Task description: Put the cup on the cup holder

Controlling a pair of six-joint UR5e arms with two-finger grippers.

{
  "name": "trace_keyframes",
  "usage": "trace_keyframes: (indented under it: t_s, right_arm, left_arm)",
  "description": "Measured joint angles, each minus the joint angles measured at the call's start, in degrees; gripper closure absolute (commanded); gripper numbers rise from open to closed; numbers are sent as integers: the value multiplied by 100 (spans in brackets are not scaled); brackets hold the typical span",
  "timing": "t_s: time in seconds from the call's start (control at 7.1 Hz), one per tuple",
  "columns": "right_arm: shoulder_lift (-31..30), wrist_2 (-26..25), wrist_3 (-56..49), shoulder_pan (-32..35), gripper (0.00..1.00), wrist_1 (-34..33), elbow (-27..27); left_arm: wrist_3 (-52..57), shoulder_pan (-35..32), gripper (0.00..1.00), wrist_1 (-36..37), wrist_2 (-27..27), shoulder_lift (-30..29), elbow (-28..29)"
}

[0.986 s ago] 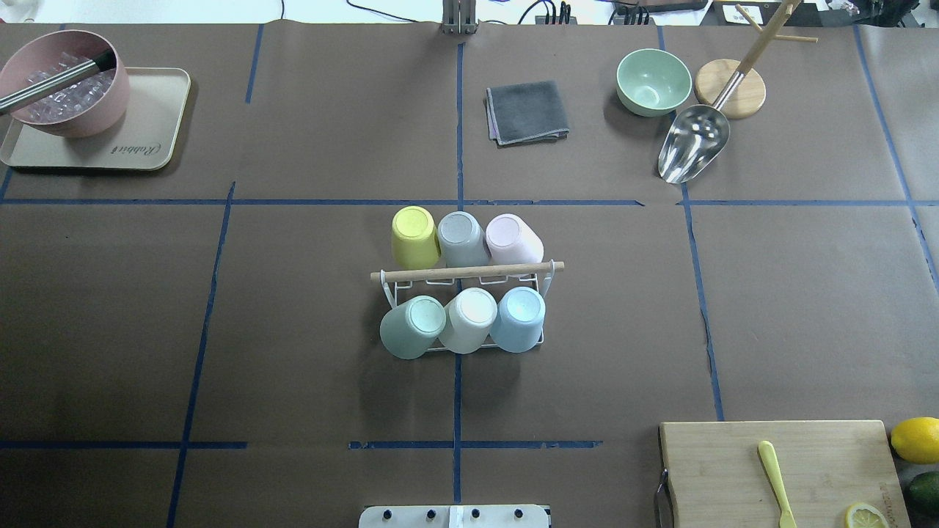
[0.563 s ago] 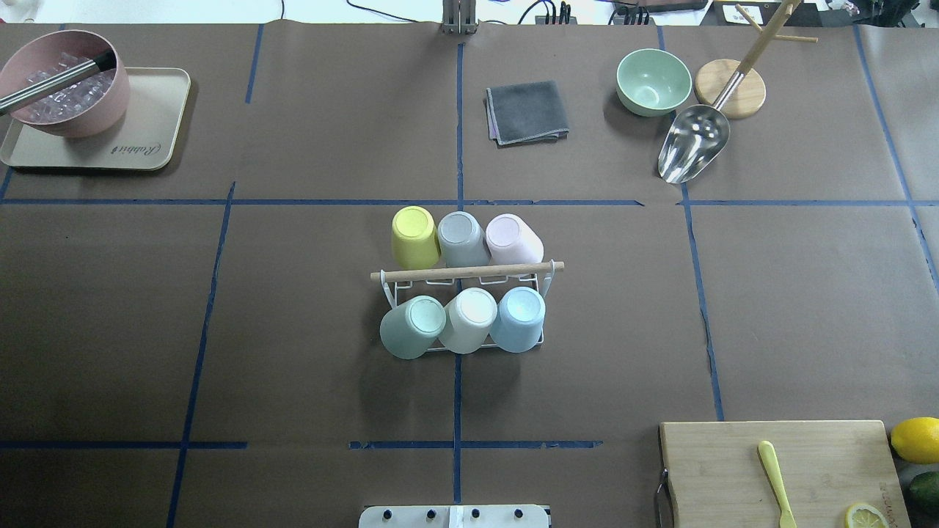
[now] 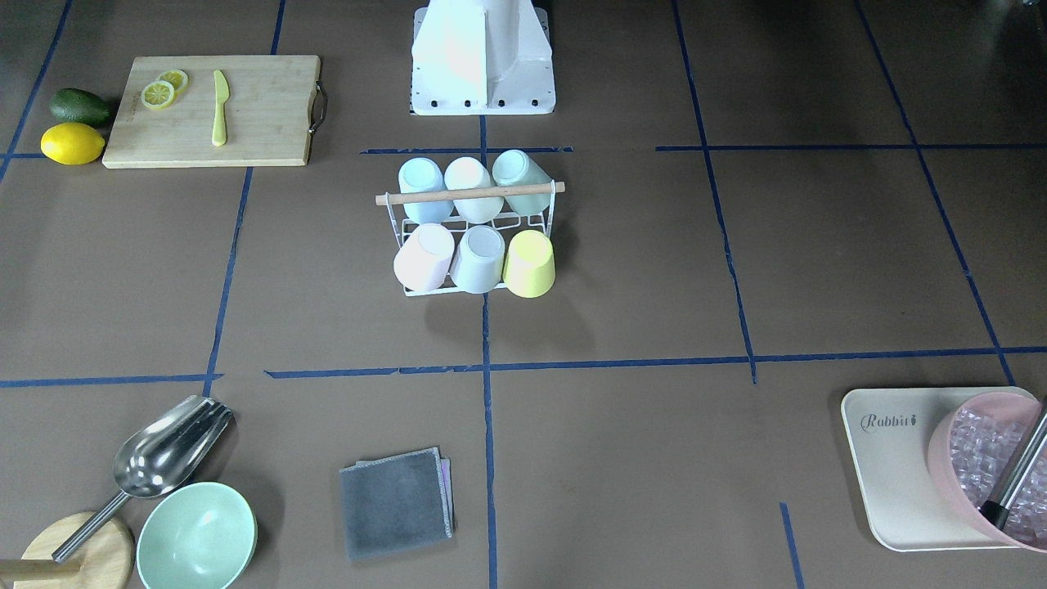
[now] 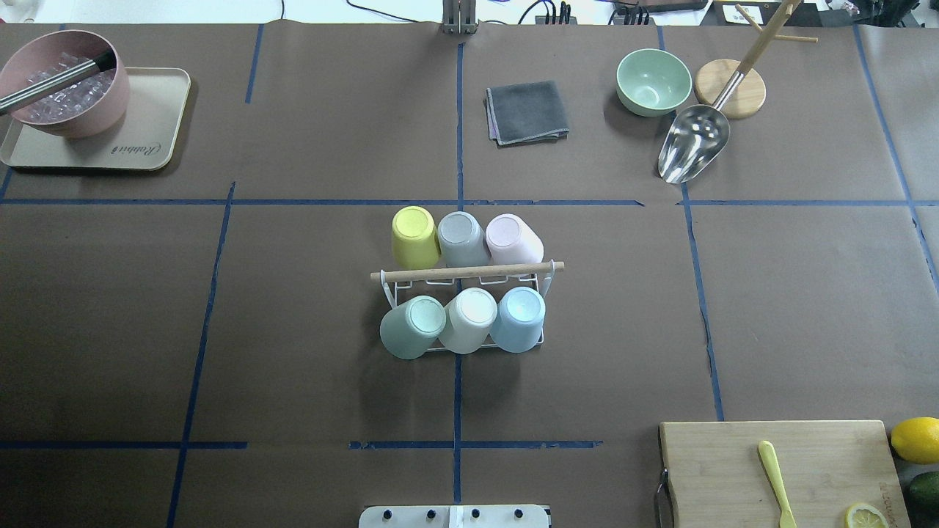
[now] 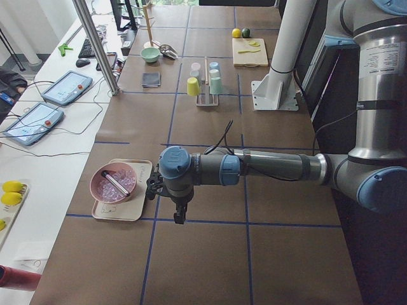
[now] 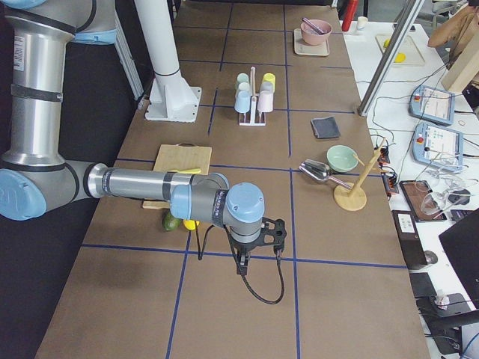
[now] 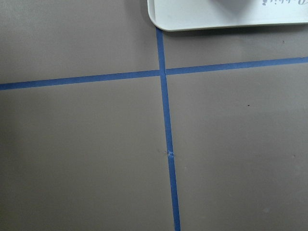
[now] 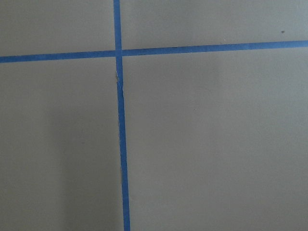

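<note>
The white wire cup holder (image 4: 466, 273) with a wooden rod handle stands at the table's middle; it also shows in the front view (image 3: 470, 195). Several cups sit upside down on its prongs in two rows: yellow (image 4: 414, 236), grey (image 4: 462, 238) and pink (image 4: 513, 238) behind, green (image 4: 411, 326), white (image 4: 469, 319) and blue (image 4: 519, 317) in front. My left gripper (image 5: 179, 215) shows only in the left side view, far from the holder, beside the tray. My right gripper (image 6: 258, 260) shows only in the right side view, near the cutting board. Both are open.
A beige tray (image 4: 150, 139) holds a pink bowl of ice (image 4: 64, 84) at the back left. A grey cloth (image 4: 527, 112), green bowl (image 4: 653, 81), metal scoop (image 4: 693, 143) and wooden stand (image 4: 730, 88) lie at the back. A cutting board (image 4: 777, 469) with a knife, a lemon and an avocado sits front right.
</note>
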Motion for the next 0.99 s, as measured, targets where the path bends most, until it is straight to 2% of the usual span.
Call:
trace_keyframes:
  t_s: [0.99]
  right_arm:
    - [11,-49,-56,0,0,15,-39]
  left_arm:
    - [2,0,0,0,3,48,-7]
